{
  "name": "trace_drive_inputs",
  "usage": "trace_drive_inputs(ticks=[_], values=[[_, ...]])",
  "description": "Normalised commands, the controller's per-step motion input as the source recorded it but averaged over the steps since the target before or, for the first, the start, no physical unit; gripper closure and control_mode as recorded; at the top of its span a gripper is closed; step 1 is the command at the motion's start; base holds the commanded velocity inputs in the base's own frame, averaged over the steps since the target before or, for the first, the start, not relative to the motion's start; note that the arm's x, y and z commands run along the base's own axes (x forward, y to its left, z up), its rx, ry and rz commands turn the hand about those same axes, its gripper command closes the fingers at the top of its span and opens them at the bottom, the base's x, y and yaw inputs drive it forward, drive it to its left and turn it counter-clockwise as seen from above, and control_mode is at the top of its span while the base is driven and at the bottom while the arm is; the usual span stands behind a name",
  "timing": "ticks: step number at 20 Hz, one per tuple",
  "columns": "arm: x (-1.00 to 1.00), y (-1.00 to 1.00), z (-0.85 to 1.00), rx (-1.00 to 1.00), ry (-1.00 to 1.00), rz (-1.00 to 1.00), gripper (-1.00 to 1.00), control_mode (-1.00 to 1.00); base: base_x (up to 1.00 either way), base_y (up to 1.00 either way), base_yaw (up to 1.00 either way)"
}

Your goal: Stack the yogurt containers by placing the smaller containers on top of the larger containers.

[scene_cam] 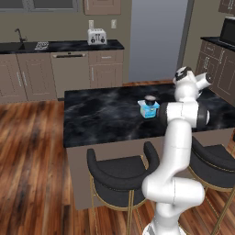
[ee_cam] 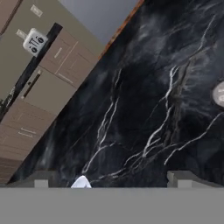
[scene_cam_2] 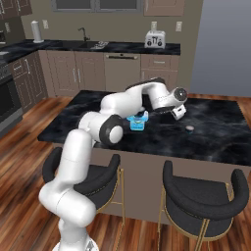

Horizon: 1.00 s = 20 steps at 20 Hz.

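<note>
Far left, along the back wall: dark counter run with a sink (scene_cam_2: 87, 43) and a white toaster (scene_cam: 97, 36) near its right end. Wood floor (scene_cam: 32, 137) lies open between that counter and the island.

The black white-veined marble island surface (scene_cam: 101, 114) takes up the centre. In the left base view its left half is bare from the near edge to the far edge.

The squarish light blue tub with a white rim and blue front label (scene_cam: 149, 110) stands upright right of centre, well in from every edge. The small dark round cup with a paler top (scene_cam: 150, 98) sits on top of it, touching, upright. In the right base view the tub (scene_cam_2: 138, 122) is partly hidden behind the white arm.

Right of the tub: the end effector (scene_cam_2: 179, 112) hovers above the surface, apart from the stack, carrying nothing. In the hand view two grey finger tips (ee_cam: 41, 178) stand far apart with bare marble between them: released.

A small pale round object (scene_cam_2: 189, 128) lies on the surface just right of the end effector; the same object (ee_cam: 218, 94) shows at the right margin of the hand view. I cannot tell what it is.

Two black-cushioned stools with gold legs (scene_cam_2: 203, 198) stand at the near edge of the island.
</note>
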Motion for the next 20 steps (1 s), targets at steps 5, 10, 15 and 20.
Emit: trace_drive_inputs(ticks=[5, 10, 15, 20], values=[[-0.42, -0.45, 0.00, -0.12, 0.05, -0.04, -1.00, -1.00, 0.00, 0.00, 0.00], [-0.45, -0.25, 0.00, -0.11, 0.11, -0.10, -1.00, -1.00, 0.00, 0.00, 0.00], [-0.08, 0.00, 0.00, -0.14, 0.09, -0.03, -1.00, -1.00, 0.00, 0.00, 0.00], [-0.01, -0.01, -0.07, -0.10, 0.07, 0.00, -1.00, -1.00, 0.00, 0.00, 0.00]])
